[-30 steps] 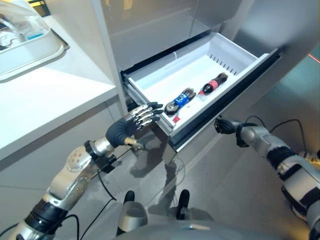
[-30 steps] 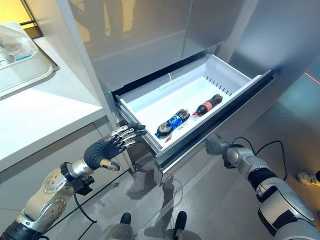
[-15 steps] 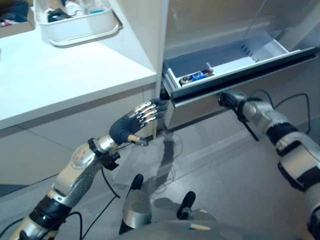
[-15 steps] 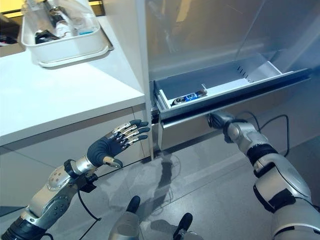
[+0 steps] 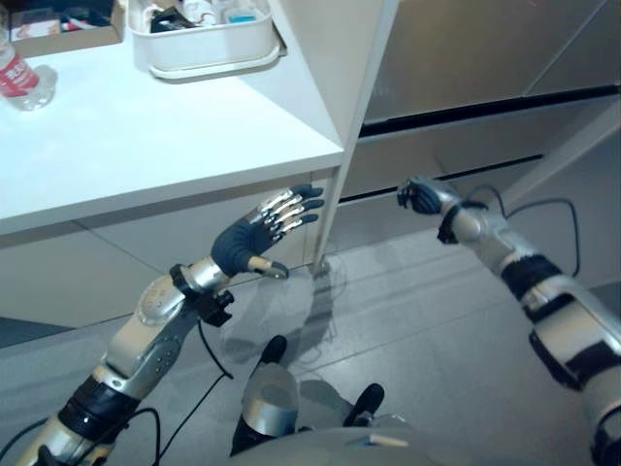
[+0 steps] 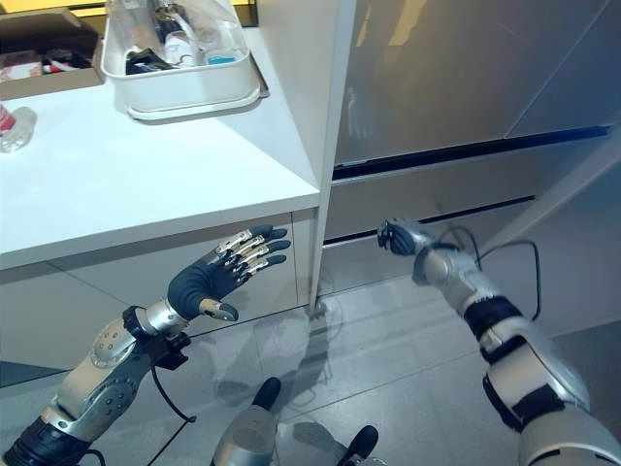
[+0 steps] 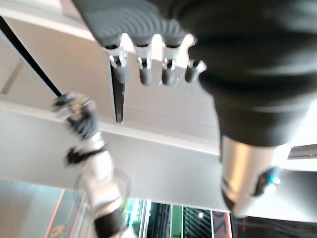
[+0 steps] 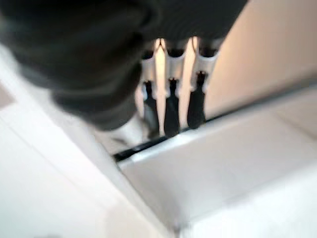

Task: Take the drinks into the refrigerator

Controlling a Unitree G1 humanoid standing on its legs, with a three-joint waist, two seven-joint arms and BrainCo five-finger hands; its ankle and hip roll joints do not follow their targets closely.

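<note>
The drawer (image 6: 427,194) looks shut. The right hand (image 6: 396,236), curled and empty, could bump it. The left hand (image 6: 218,273) is open, empty.

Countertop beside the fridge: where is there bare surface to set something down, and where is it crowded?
The countertop is bare across its middle and front, between the white tray at the back and the front edge. The back is crowded: the tray is full of items, with a bottle at the far left corner.
</note>
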